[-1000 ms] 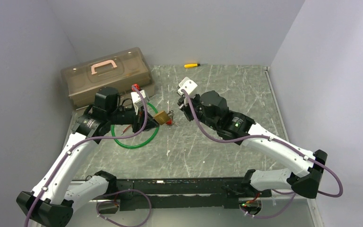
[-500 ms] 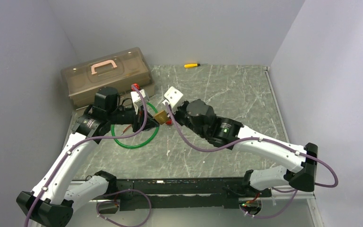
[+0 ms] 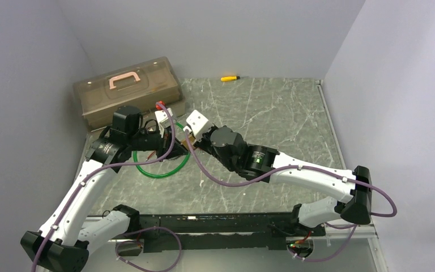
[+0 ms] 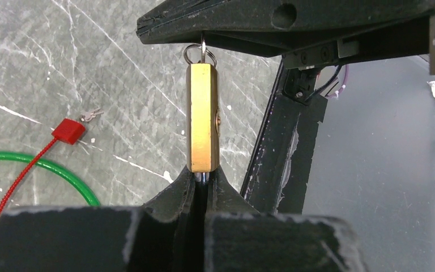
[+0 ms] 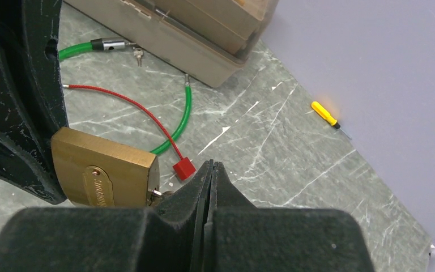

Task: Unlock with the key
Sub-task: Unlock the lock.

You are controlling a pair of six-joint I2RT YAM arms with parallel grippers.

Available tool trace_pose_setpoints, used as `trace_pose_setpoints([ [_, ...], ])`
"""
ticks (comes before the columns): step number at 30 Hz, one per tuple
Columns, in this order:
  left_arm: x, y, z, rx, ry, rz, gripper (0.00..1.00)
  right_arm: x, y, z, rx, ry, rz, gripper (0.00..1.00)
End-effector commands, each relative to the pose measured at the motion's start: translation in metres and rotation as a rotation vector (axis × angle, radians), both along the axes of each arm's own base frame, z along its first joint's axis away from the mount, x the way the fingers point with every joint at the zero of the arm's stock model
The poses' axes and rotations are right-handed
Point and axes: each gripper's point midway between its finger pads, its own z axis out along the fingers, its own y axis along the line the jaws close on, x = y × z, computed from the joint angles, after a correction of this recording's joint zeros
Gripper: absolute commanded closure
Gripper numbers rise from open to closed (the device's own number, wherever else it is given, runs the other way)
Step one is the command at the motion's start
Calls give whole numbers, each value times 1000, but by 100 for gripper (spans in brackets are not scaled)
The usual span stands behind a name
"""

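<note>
The shackle of the padlock (image 4: pixel 202 118) is almost wholly hidden between the fingers of the left claw (image 4: pixel 202 180). The key (image 5: pixel 155 194) shows only a stub just left of the right claw (image 5: pixel 209 168), the rest buried in its grip. From above, the two claws cover the padlock. The small keys (image 4: pixel 92 115) left of the left claw are tiny but can be made out.

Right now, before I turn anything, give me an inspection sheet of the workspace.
Surface: grey marbled table, scuffed.
Job's things: brass padlock held up between the hands; key at its keyhole end.
Clutter: toolbox, yellow screwdriver, green cable, red tag, small keys.
Hands: left hand shut on the padlock's shackle end; right hand shut, beside the key, grip on it unconfirmed.
Cables: purple cables run along both arms.
Surroundings: plain grey walls on three sides; nothing else seen.
</note>
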Motion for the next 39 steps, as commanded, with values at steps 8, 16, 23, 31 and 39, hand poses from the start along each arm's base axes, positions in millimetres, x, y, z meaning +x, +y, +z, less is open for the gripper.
trace_pose_setpoints([
  [8,0,-6,56,-98,-232,-82,100,10,-18,13,114,142,38,100],
  [16,-14,-2,43,-53,-252,-153,100,13,-64,63,356,256,256,64],
  [23,-20,1,33,-10,-286,-201,100,-44,-46,72,438,436,663,57],
  [31,-20,-1,37,-14,-303,-211,100,-65,-42,69,491,586,852,56],
  [39,-22,-2,39,-21,-305,-220,100,-64,-31,65,505,642,907,56],
])
